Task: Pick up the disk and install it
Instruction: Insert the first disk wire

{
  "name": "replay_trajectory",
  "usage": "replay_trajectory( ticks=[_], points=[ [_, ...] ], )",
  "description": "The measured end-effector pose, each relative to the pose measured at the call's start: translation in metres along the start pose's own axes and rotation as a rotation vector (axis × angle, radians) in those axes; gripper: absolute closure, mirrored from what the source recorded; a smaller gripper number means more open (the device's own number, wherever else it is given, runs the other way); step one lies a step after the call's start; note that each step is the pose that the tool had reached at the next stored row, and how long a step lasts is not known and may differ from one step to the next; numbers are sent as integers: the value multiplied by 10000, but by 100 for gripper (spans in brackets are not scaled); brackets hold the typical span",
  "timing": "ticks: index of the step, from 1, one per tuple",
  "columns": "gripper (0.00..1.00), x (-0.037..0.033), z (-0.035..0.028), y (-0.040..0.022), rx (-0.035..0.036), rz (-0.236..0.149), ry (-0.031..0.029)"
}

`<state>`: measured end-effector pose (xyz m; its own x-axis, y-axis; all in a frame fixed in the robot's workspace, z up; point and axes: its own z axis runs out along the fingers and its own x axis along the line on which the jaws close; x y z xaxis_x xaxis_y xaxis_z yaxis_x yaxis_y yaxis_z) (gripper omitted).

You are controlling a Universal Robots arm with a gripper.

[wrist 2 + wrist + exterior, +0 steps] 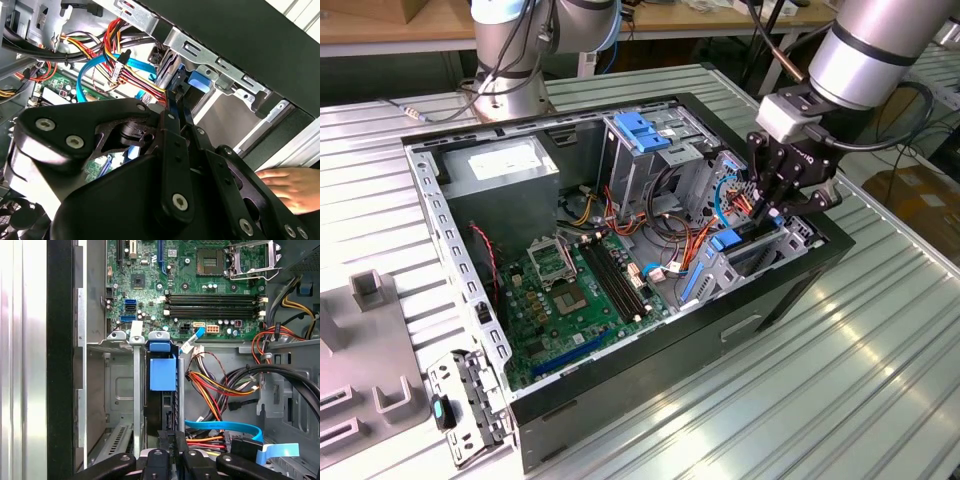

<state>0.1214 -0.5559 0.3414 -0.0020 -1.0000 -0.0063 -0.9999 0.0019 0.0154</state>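
Observation:
The disk (pixel 162 372) stands on edge in the narrow metal bay at the front corner of the open computer case (pixel 800 290); in the first wrist view its blue tab and dark thin body show. My gripper (pixel 170 437) sits right over its near end, the thin black fingers (pixel 172 125) drawn close together around the disk's blue rail (pixel 176 92). In the exterior view the gripper (pixel 765 210) hangs over the case's right end, just above the disk's blue tab (pixel 725 240).
Orange, red and blue cables (pixel 220 390) crowd the space beside the bay. The motherboard (pixel 570 290) covers part of the case floor, with a tall cage with a blue latch (pixel 640 130) behind. A person's hand (pixel 290 185) rests outside the case. Grey fixtures (pixel 370 350) lie at the exterior view's left.

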Motion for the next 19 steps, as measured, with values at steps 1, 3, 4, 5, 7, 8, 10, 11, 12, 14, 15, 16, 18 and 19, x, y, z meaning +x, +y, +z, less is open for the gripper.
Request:
replay_trajectory(
  ticks=[1,3,4,5,7,8,10,11,12,14,15,16,18,19],
  points=[
    [83,0,1,0,0,2,-1],
    [83,0,1,0,0,6,-2],
    [83,0,1,0,-1,9,-3],
    [82,0,2,0,-1,9,-4],
    [76,0,-33,0,0,9,-2],
    [76,0,-50,0,0,9,-3],
    [76,-1,-76,0,0,9,-3],
    [76,0,-81,0,0,9,-3],
    [76,-1,-81,0,0,9,-5],
    [77,-1,-83,0,0,9,-3],
    [84,-1,-83,0,-1,9,-1],
    [89,-1,-83,0,-1,9,-2],
    [89,-1,-83,0,0,9,-1],
    [89,-1,-83,0,0,10,-1]
  ],
)
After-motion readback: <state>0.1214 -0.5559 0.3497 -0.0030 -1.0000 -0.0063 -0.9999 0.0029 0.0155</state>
